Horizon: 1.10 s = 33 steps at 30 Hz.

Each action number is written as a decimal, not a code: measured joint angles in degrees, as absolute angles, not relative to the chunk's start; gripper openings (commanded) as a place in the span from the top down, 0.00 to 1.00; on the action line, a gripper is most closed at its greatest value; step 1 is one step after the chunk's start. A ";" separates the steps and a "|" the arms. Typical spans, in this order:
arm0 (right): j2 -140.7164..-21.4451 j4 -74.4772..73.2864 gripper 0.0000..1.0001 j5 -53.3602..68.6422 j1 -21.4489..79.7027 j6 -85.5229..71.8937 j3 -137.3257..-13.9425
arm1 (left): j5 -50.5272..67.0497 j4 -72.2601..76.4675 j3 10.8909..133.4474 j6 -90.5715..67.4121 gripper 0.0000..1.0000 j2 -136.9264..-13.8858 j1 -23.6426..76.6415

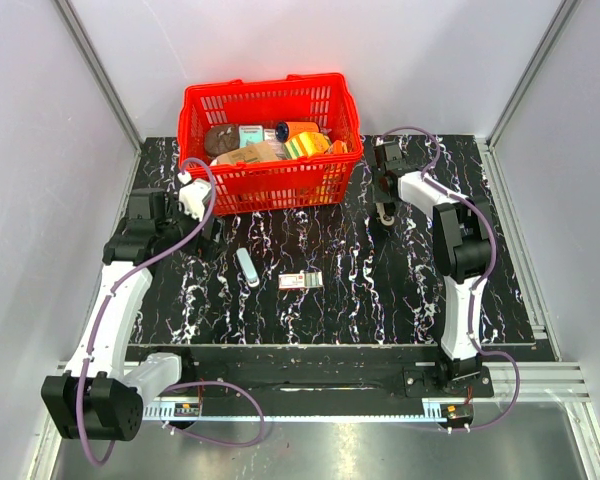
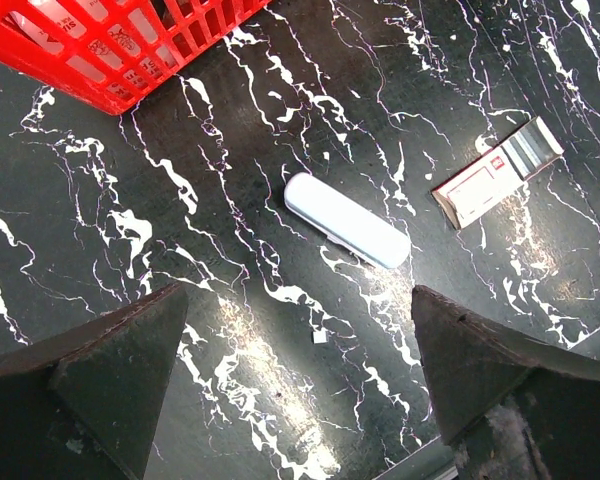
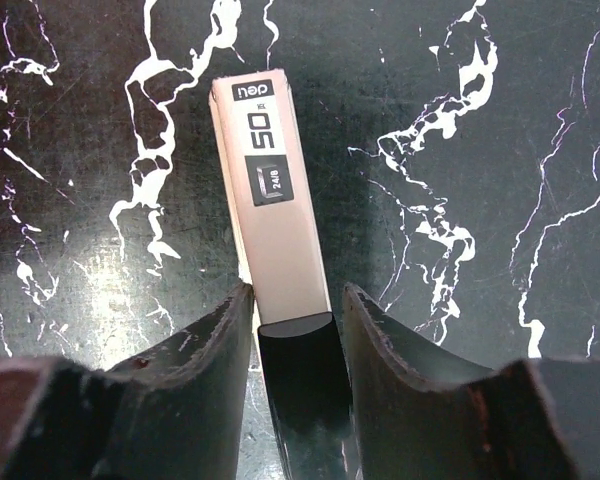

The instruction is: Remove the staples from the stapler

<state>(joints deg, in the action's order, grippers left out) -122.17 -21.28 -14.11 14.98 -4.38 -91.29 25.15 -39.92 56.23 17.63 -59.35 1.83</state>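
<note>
The stapler point(image 3: 275, 200) lies flat on the black marbled table, with a pale metallic top, a black "50" label and a black rear end. In the right wrist view my right gripper point(image 3: 297, 290) straddles that rear end. The left fingertip point(image 3: 235, 305) touches the stapler's edge, and a thin dark gap remains at the right fingertip. From above, the right gripper point(image 1: 386, 208) is low at the back right beside the basket and hides most of the stapler. My left gripper point(image 2: 300, 400) hangs wide open over bare table, holding nothing. No staples are visible in the stapler.
A red basket point(image 1: 270, 182) full of items stands at the back centre. A pale oblong case point(image 1: 247, 267) point(image 2: 346, 220) and a small red-white-green box point(image 1: 301, 281) point(image 2: 495, 170) lie mid-table, in front of the left gripper point(image 1: 205, 228). Grey walls enclose the table.
</note>
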 measured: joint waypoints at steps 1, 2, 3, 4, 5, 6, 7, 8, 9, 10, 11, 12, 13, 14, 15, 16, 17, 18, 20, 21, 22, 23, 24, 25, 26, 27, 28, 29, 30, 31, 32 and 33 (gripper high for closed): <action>-122.17 -21.28 0.57 -14.31 14.98 -4.80 -91.29 | 25.12 -39.90 56.21 17.63 0.01 -59.37 1.83; -122.17 -21.28 0.59 -14.37 14.98 -5.10 -91.26 | 25.12 -39.81 56.21 17.63 0.01 -59.37 1.80; -122.17 -21.28 0.63 -14.35 14.98 -5.54 -91.22 | 25.12 -39.70 56.21 17.63 0.01 -59.37 1.83; -122.17 -21.28 0.68 -14.33 14.98 -6.00 -91.13 | 25.15 -39.64 56.21 17.65 0.01 -59.37 1.83; -122.17 -21.28 0.74 -14.31 14.98 -6.33 -91.07 | 25.17 -39.55 56.21 17.69 0.01 -59.37 1.83; -122.17 -21.30 0.81 -14.31 14.98 -7.16 -91.05 | 25.21 -39.53 56.21 17.82 0.01 -59.37 1.83; -122.17 -21.30 0.85 -14.28 14.98 -7.88 -90.96 | 25.26 -39.55 56.21 18.00 0.01 -59.35 1.87; -122.13 -21.30 0.87 -14.31 14.98 -8.49 -90.89 | 25.26 -39.57 56.21 18.11 0.01 -59.35 2.00; -122.04 -21.23 0.87 -14.06 14.98 -9.04 -90.67 | 25.26 -39.64 56.21 18.22 0.01 -59.35 2.17; -121.60 -20.80 0.87 -13.80 14.98 -10.09 -89.78 | 25.26 -39.81 56.21 18.26 0.01 -59.35 2.37; -121.05 -20.58 0.87 -13.45 14.98 -10.94 -88.88 | 25.26 -40.07 56.21 18.33 0.01 -59.35 2.63; -120.16 -20.36 0.87 -12.86 14.98 -11.88 -87.48 | 25.28 -40.45 56.21 18.46 0.01 -59.33 3.03; -118.83 -20.10 0.88 -12.29 15.00 -12.97 -85.67 | 25.26 -40.86 56.21 18.52 0.01 -59.31 3.53; -117.23 -19.84 0.88 -11.79 15.07 -14.00 -83.59 | 25.26 -41.12 56.21 18.59 0.01 -59.22 4.05; -115.37 -19.51 0.89 -11.20 15.22 -15.07 -81.30 | 25.21 -41.23 56.21 18.65 0.01 -59.09 4.62; -113.43 -19.49 0.90 -10.72 15.46 -16.23 -78.94 | 25.17 -41.30 56.21 18.70 0.01 -58.85 5.34; -111.44 -19.57 0.90 -10.28 15.92 -17.28 -76.40 | 25.15 -41.36 56.21 18.74 0.01 -58.54 5.89; -109.62 -19.62 0.90 -10.17 16.67 -18.33 -73.97 | 25.10 -41.52 56.21 18.90 0.01 -58.17 6.57; -106.56 -19.88 0.91 -10.46 18.83 -19.94 -70.08 | 25.02 -41.91 56.21 19.09 0.01 -57.67 7.66; -105.08 -19.92 0.92 -10.63 20.40 -20.82 -68.27 | 24.99 -42.13 56.21 19.14 0.01 -57.47 8.12; -103.81 -20.16 0.93 -10.87 22.26 -21.65 -66.74 | 24.97 -42.33 56.21 19.18 0.01 -57.41 8.49; -102.67 -20.40 0.93 -11.00 24.32 -22.59 -65.43 | 24.97 -42.50 56.21 19.25 0.01 -57.36 8.80; -101.86 -20.47 0.93 -11.00 25.93 -23.35 -64.45 | 24.95 -42.63 56.21 19.27 0.01 -57.36 9.02; -100.90 -20.38 0.92 -10.98 27.81 -24.40 -63.24 | 24.95 -42.78 56.21 19.27 0.01 -57.36 9.19; -100.01 -20.29 0.91 -10.98 29.50 -25.50 -62.13 | 24.95 -42.89 56.21 19.27 0.01 -57.36 9.37; -99.20 -20.16 0.88 -10.98 30.87 -26.44 -61.12 | 24.95 -42.96 56.21 19.27 0.01 -57.34 9.52; -98.43 -19.94 0.85 -10.96 32.01 -27.40 -60.16 | 24.95 -43.00 56.21 19.29 0.01 -57.34 9.67; -97.89 -19.86 0.83 -11.00 32.77 -28.23 -59.51 | 24.95 -43.05 56.21 19.29 0.01 -57.30 9.78; -97.45 -19.79 0.80 -11.05 33.34 -29.17 -58.98 | 24.95 -43.03 56.03 19.33 0.01 -57.01 9.87; -97.36 -19.75 0.75 -11.14 33.56 -29.74 -58.87 | 24.95 -43.05 55.94 19.33 0.01 -56.86 9.96; -97.36 -19.75 0.69 -11.38 33.85 -30.35 -58.85 | 24.93 -43.00 55.66 19.42 0.01 -56.40 9.98; -97.36 -19.77 0.66 -11.51 33.93 -30.89 -58.85 | 24.86 -43.13 55.48 19.53 0.01 -56.01 9.98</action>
